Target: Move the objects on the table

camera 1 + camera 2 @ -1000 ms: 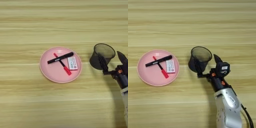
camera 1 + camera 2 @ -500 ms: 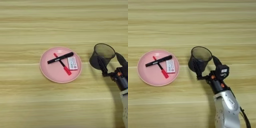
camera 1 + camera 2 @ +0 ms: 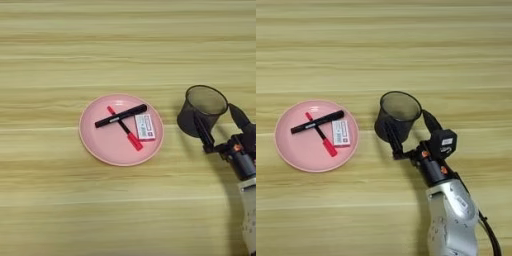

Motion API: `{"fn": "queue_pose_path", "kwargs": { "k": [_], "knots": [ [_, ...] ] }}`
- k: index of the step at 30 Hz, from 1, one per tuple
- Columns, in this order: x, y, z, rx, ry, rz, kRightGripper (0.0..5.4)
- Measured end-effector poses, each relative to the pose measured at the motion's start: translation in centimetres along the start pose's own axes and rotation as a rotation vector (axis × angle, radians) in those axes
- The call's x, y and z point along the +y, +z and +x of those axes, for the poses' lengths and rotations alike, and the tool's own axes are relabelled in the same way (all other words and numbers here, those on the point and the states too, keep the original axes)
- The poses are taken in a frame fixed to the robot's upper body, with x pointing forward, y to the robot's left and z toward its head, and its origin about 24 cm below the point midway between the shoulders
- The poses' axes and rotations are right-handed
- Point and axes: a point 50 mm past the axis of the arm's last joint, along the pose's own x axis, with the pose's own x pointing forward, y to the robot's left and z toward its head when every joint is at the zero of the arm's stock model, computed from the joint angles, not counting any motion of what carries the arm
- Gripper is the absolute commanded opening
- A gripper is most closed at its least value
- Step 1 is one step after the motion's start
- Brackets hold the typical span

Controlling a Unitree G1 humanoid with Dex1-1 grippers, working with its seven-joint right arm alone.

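A round pink plate (image 3: 102, 145) lies on the wooden table (image 3: 125, 40), left of centre. A black marker (image 3: 121, 115), a thin red pen (image 3: 131, 140) and a small white labelled box (image 3: 145, 126) lie on the plate. To its right stands a black mesh cup (image 3: 397, 112). My right gripper (image 3: 406, 119) reaches in from the lower right and is open at the cup. One black finger lies across the cup's front wall, the other just outside its right side. The cup's right wall lies between them.
My silver forearm (image 3: 452, 220) rises from the bottom edge at the right. Bare wood stretches across the far half of the table and along the near left.
The gripper has slid a little left toward the mesh cup, so its fingers now straddle the cup's right side. The cup has shifted slightly left and away; the plate and things on it stay put.
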Motion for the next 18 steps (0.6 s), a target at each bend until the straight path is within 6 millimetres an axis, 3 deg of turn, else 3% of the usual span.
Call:
{"fn": "queue_pose_path", "kwargs": {
  "k": [18],
  "knots": [
    [-0.4, -0.2, 2.4, 0.013, -0.013, -0.029, 5.37]
  ]
}}
